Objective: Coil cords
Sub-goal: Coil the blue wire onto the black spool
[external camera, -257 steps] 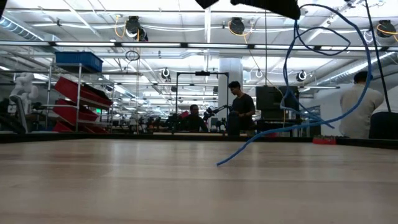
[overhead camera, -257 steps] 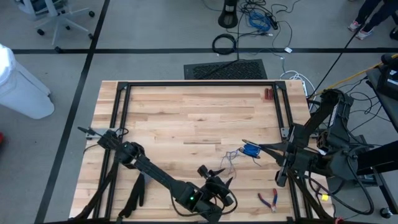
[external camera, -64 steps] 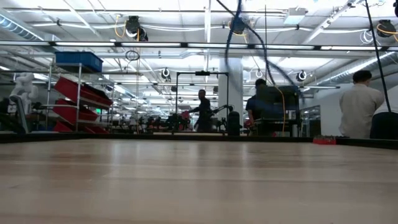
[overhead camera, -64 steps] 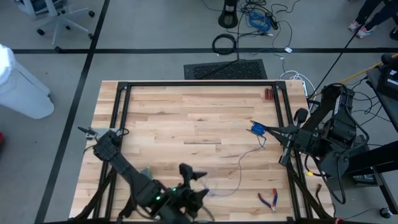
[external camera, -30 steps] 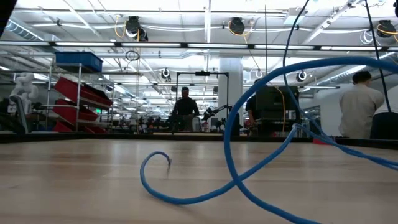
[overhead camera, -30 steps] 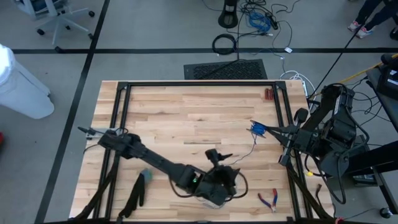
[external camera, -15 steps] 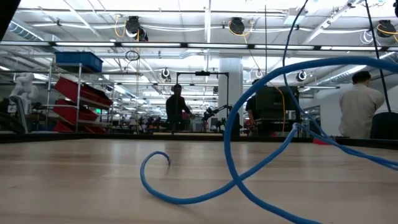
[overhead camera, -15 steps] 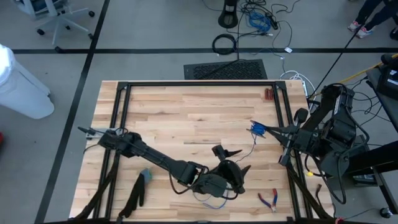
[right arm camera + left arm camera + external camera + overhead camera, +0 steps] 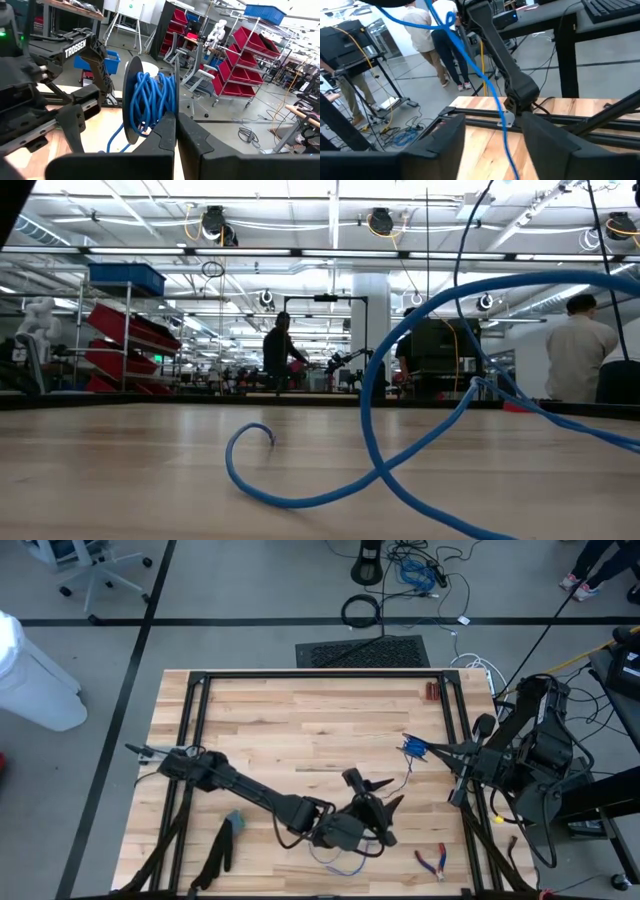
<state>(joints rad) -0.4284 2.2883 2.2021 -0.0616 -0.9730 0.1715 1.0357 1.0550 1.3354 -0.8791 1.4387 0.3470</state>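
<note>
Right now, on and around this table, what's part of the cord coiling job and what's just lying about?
Part of the job:
blue cord
spool of wound cord, held by the right gripper
left gripper, open around the cord

Just lying about:
red-handled pliers
black cable ring on the floor

A grey floor (image 9: pixel 250 600) crossed by black tape lines (image 9: pixel 200 621) is seen around the wooden surface (image 9: pixel 300 730). Red shelving racks (image 9: pixel 125 340) are lit by ceiling lamps (image 9: pixel 212 222). A white office chair (image 9: pixel 95 570) and a dark floor mat (image 9: pixel 362 651) are placed nearby.
</note>
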